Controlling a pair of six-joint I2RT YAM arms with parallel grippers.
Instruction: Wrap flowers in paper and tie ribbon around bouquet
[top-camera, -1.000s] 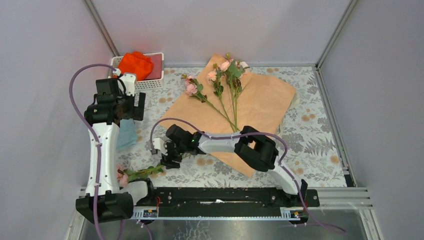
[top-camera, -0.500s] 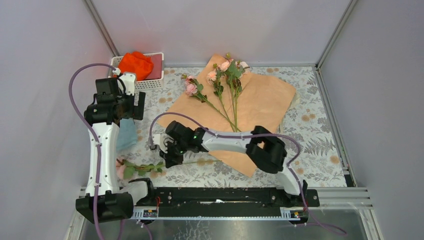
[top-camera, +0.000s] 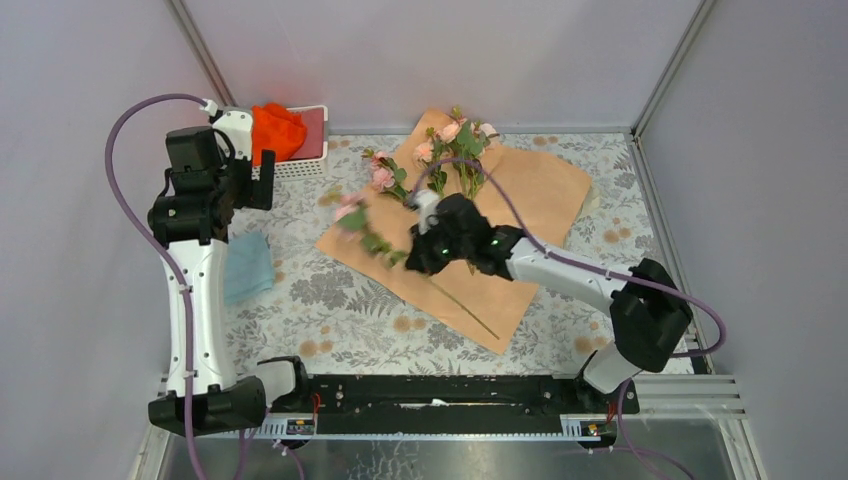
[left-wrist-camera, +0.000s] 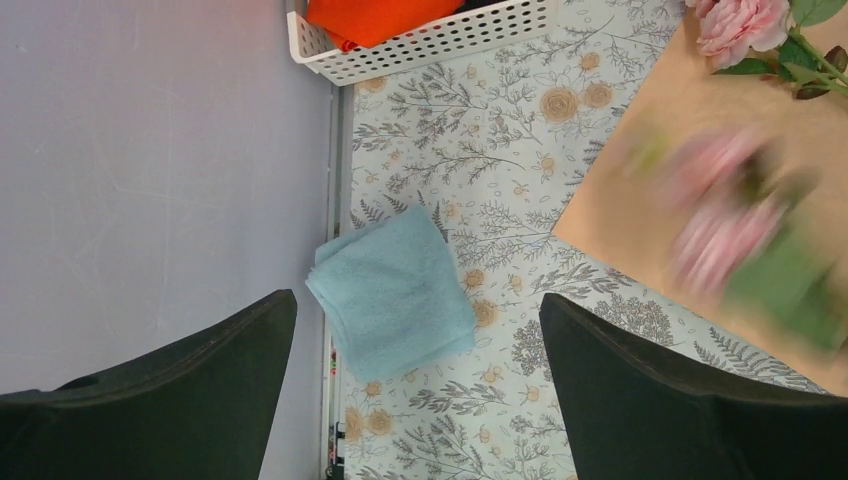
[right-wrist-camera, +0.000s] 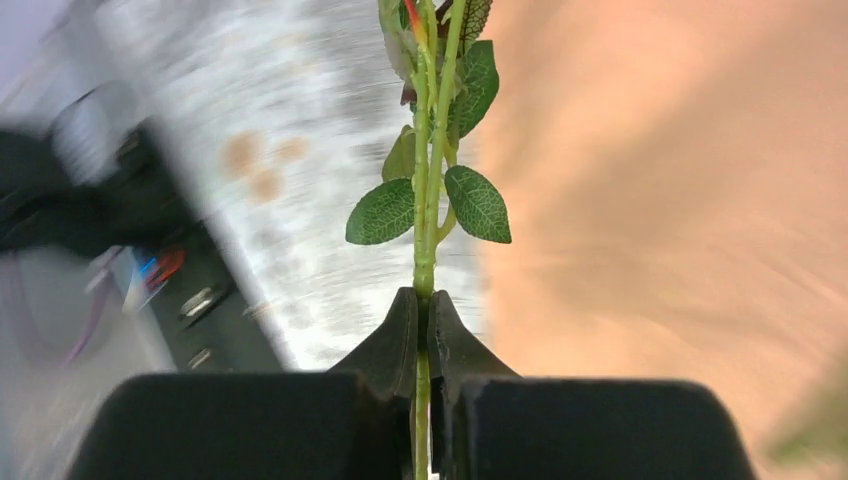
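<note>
The right gripper (right-wrist-camera: 422, 300) is clamped shut mid-stem on one small pink rose (right-wrist-camera: 432, 190), above the near-left edge of the large peach-tan paper sheet (top-camera: 535, 195). The rose looks light, whippy and easily crushed, so the stem is the place to hold. Farther on that paper lie the other roses (top-camera: 452, 135). Left of the paper, the left gripper (left-wrist-camera: 418, 350) gapes wide and empty over a folded light blue cloth (left-wrist-camera: 392, 292) — nothing seems to block the way.

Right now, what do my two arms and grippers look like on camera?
Both arms look alike: the left arm and right arm have white links between chunky black joints, each trailed by a mauve cable. Small green lights show near the right wrist. The left gripper and right gripper have plain black fingers.
</note>
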